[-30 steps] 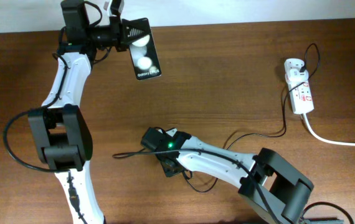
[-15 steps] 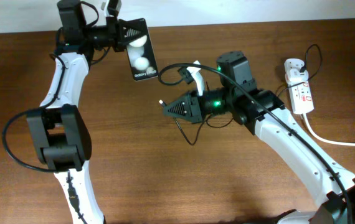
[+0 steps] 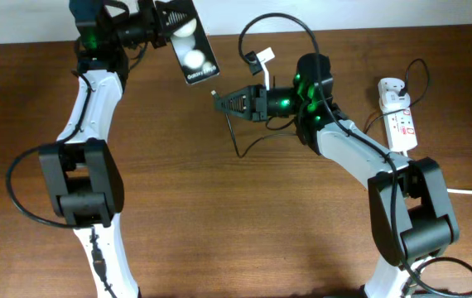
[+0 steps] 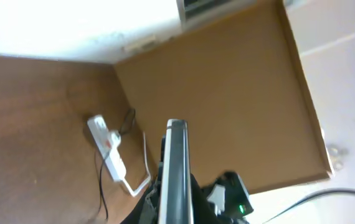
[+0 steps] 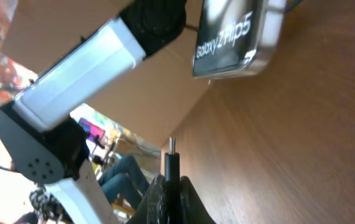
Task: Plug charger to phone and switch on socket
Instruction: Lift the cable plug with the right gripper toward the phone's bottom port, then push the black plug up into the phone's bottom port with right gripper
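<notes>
In right hand (image 3: 223, 101), charger tip (image 3: 213, 93) near phone (image 3: 190, 45) in left hand (image 3: 160, 25).

The phone (image 3: 190, 50) is a small black slab with a glossy screen showing two white round spots and "Galaxy" lettering at its lower end. It is off the table, tilted, and clamped at its top end by the left gripper (image 3: 168, 23). The charger (image 5: 172, 165) is a thin black cable, and the right gripper (image 3: 222, 99) pinches its connector, which points at the phone's lettered end without touching it. The cable hangs slack below that arm. The socket (image 3: 402, 124), a white strip with red marks, lies flat at the table's right side, and a white adapter (image 3: 392, 89) is plugged into its far end.
</notes>
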Tool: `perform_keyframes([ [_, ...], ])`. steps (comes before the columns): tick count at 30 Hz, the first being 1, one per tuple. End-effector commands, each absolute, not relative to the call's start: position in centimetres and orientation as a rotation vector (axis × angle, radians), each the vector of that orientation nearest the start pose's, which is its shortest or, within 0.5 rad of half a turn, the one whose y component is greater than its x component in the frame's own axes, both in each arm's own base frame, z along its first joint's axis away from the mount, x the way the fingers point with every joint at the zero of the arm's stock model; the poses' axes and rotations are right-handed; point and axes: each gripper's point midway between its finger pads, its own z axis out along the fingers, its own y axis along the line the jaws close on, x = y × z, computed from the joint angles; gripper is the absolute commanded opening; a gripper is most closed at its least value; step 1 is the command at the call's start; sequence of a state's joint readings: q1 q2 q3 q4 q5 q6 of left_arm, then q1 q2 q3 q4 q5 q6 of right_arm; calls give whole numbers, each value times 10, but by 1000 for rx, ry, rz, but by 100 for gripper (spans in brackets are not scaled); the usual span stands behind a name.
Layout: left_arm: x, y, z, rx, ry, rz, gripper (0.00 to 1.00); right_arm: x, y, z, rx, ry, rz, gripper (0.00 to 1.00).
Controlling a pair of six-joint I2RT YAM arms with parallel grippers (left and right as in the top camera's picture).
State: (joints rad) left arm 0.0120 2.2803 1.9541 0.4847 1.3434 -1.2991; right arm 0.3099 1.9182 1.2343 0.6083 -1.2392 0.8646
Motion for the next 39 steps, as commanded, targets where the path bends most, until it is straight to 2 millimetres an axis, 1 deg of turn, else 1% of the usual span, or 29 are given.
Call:
perform_keyframes([
  [1, 568, -162, 339, 62, 1805, -1885, 0, 406, 295, 256, -489, 1887, 1845, 4],
  [2, 568, -163, 349, 53, 1767, -1895, 0, 412, 295, 257, -432, 1894, 1846, 4],
  [3, 568, -162, 353, 44, 1755, -1905, 0, 415, 294, 260, -398, 1893, 1849, 4],
  [4, 567, -162, 355, 46, 1746, -1908, 0, 419, 293, 267, -357, 1871, 1857, 4],
  [6, 567, -162, 355, 30, 1752, -1921, 0, 423, 292, 282, -331, 1812, 1865, 4],
  [7, 567, -162, 355, 31, 1752, -1922, 0, 424, 291, 284, -328, 1801, 1864, 4],
  [10, 566, -163, 355, 39, 1757, -1923, 0, 428, 289, 284, -309, 1795, 1853, 4],
  [16, 556, -168, 350, 101, 1800, -1942, 0, 428, 289, 285, -307, 1795, 1852, 4],
  [20, 551, -186, 350, 130, 1808, -1964, 0, 428, 289, 285, -308, 1795, 1853, 4],
  [21, 550, -187, 350, 132, 1809, -1966, 0, 428, 289, 284, -308, 1795, 1853, 4],
  [27, 549, -188, 350, 138, 1813, -1968, 0, 428, 289, 285, -307, 1795, 1853, 4],
  [32, 537, -192, 345, 217, 1862, -1986, 0, 428, 289, 284, -307, 1796, 1853, 4],
  [35, 532, -199, 343, 250, 1878, -1997, 0, 428, 289, 284, -307, 1796, 1853, 4],
  [39, 523, -215, 342, 297, 1895, -2020, 0, 428, 290, 284, -308, 1796, 1854, 4],
])
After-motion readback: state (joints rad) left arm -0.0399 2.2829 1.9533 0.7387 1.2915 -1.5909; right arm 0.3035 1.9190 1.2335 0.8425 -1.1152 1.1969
